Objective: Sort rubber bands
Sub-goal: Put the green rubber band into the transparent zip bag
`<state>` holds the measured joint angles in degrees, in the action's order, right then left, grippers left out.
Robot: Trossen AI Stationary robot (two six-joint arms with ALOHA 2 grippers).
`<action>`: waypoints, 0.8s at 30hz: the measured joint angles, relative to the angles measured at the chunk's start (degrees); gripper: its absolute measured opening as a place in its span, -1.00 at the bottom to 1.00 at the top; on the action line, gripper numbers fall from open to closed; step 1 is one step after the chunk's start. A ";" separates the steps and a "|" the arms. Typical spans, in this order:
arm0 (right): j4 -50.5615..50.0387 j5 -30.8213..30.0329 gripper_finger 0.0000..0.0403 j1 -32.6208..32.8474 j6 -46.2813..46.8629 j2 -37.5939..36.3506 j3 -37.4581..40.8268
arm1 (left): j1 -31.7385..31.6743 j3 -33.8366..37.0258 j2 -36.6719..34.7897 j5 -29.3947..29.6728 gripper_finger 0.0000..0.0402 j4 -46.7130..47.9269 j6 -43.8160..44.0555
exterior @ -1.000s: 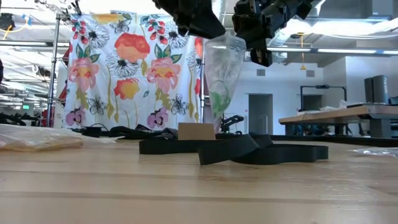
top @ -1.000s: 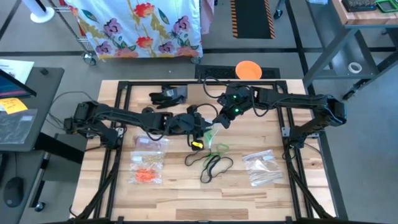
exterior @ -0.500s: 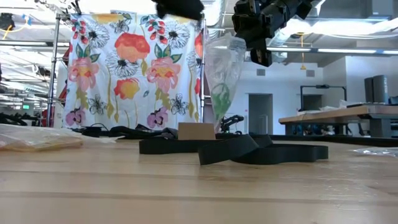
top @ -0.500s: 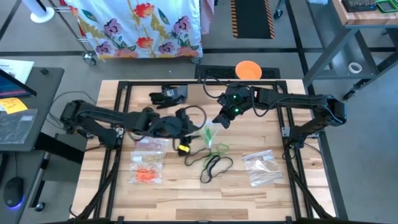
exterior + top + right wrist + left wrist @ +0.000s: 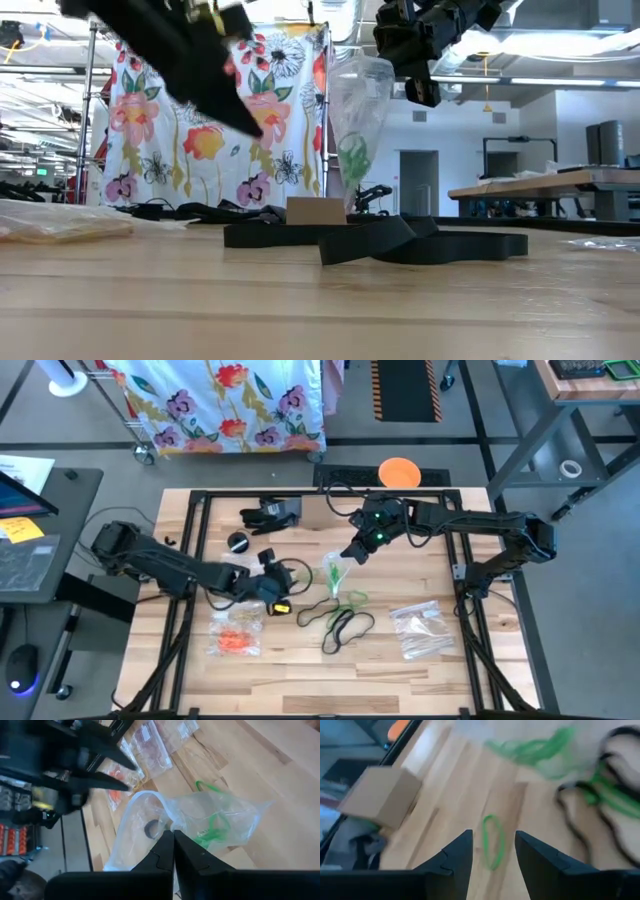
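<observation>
On the wood table (image 5: 300,670), a bag of orange bands (image 5: 236,640) lies sorted at left. My left gripper (image 5: 492,851) hangs with fingers apart, empty, over 1 loose green rubber band (image 5: 493,841). My right gripper (image 5: 352,554) is clenched on the clear bag (image 5: 200,820) holding green bands. Black bands (image 5: 345,625) remain unsorted, I judge. Floral cloth (image 5: 190,120) hangs behind.

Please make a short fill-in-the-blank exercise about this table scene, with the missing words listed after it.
1. The right pincer is shut on the clear ____.
2. The rubber bands inside it are ____ in colour.
3. The left pincer is ____, with nothing held.
4. The table is made of ____.

Missing words: bag; green; open; wood
</observation>
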<state>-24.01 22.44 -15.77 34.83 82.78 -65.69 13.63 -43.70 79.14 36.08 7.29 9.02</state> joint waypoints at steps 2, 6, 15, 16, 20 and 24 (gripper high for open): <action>0.11 0.01 -1.00 0.00 0.62 0.00 0.00 | -2.46 0.84 1.20 -2.33 -0.30 -1.62 -0.37; 0.35 0.00 -1.00 0.00 1.18 0.00 0.00 | -7.84 0.85 4.69 -7.18 -0.30 -3.12 1.07; 0.53 0.00 -1.00 0.00 1.18 0.00 0.00 | -15.03 0.85 15.11 -19.96 -0.30 -7.76 1.68; 0.49 0.00 -1.00 0.00 1.18 0.00 0.00 | -15.54 0.85 16.11 -22.21 -0.30 -8.40 1.59; 0.50 -0.02 -1.00 0.00 1.18 0.00 0.00 | -17.29 0.74 18.33 -25.60 -0.30 -8.68 -0.62; 0.46 -0.01 -1.00 0.00 1.18 0.00 0.00 | -18.55 0.70 18.33 -25.39 -0.32 -8.41 -1.08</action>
<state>-23.55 22.42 -15.77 36.01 82.78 -65.69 -4.92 -43.00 97.47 10.68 -1.12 7.94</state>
